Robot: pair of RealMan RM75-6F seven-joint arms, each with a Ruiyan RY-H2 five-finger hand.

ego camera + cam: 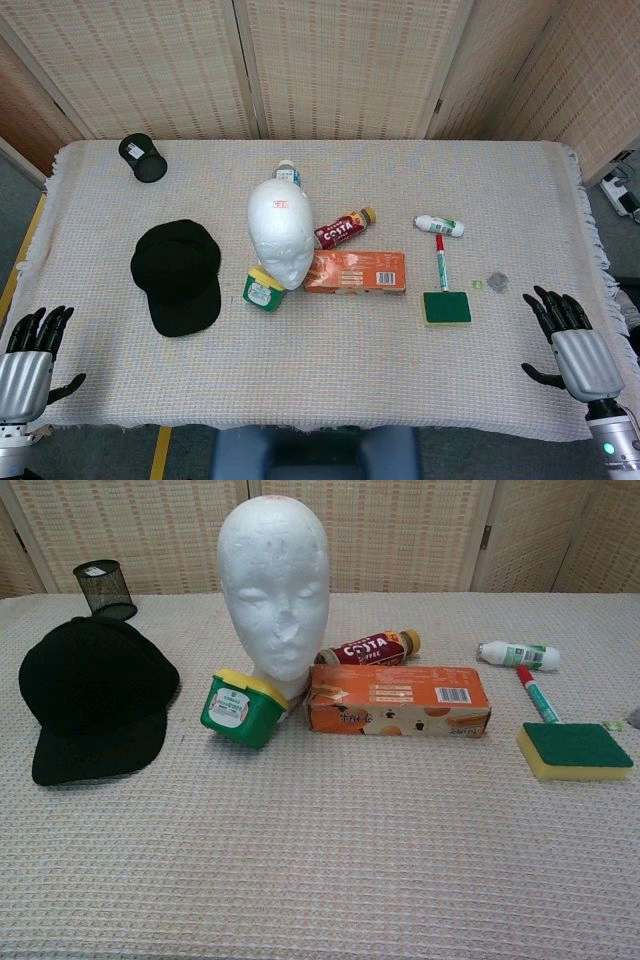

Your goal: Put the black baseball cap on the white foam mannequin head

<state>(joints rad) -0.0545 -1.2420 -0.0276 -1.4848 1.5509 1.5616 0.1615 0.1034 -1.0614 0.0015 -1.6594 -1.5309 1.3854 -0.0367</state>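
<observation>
The black baseball cap (177, 273) (92, 697) lies flat on the cloth left of centre, its brim toward the front edge. The white foam mannequin head (281, 232) (273, 586) stands upright just right of it, facing the front. My left hand (30, 362) hovers over the front left corner with its fingers spread and nothing in it. My right hand (571, 340) is at the front right edge, fingers apart and holding nothing. Neither hand shows in the chest view. Both hands are well away from the cap.
A green tub with a yellow lid (262, 289) and an orange box (356, 271) sit against the mannequin's base. Behind are a Costa bottle (344, 229) and another bottle (288, 172). A sponge (446, 307), marker (440, 260), white tube (439, 226) lie right; a black mesh cup (144, 157) back left.
</observation>
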